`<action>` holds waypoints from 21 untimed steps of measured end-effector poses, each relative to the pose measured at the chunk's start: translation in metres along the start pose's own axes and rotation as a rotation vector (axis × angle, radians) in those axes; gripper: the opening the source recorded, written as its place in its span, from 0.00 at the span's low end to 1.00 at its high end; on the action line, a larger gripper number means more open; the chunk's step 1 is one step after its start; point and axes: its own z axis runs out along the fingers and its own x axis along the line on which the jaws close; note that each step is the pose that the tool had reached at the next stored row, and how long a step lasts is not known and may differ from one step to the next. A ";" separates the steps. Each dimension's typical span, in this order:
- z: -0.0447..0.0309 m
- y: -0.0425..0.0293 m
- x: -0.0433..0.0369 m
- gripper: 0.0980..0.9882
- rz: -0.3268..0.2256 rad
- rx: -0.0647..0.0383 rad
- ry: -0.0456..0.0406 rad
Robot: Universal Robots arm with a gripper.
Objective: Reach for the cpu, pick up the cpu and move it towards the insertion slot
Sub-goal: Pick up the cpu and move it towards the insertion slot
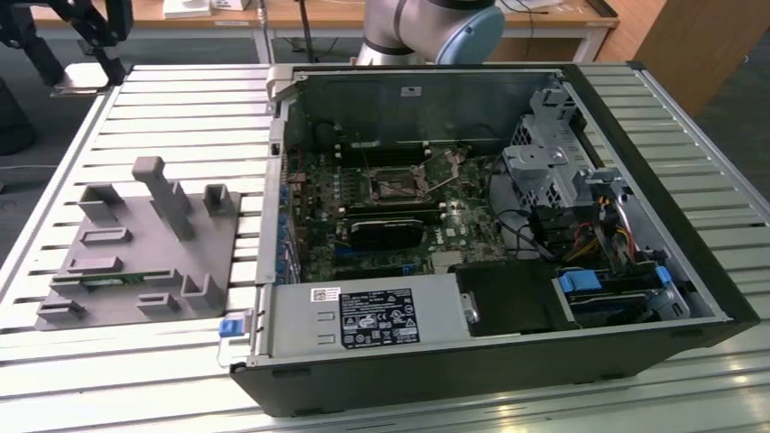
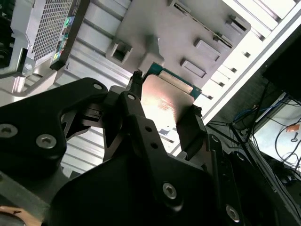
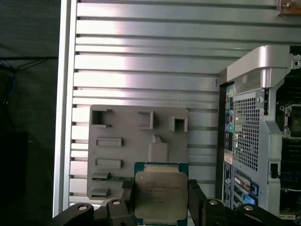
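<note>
as the jaws pinch it by two opposite edges, the cpu [image 3: 160,194] hangs flat above the grey holder tray [image 3: 127,141] on the slatted desk [image 3: 141,70]; the computer case [image 3: 254,132], housing the insertion slot [image 1: 394,182], stands just beside.

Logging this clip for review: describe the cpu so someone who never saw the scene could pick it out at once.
In the first wrist view, start at the grey plastic fixture lying on the slatted table beside the open computer case. In front of it, the gripper holds the cpu between its black fingers: a flat square with a silver top and green rim.
</note>
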 end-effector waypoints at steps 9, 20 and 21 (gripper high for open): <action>0.0001 0.0049 -0.0270 0.50 0.000 0.000 0.0000; 0.0001 0.0116 -0.0524 0.50 0.000 0.000 0.0001; 0.0001 0.0123 -0.0547 0.50 0.000 0.000 0.0001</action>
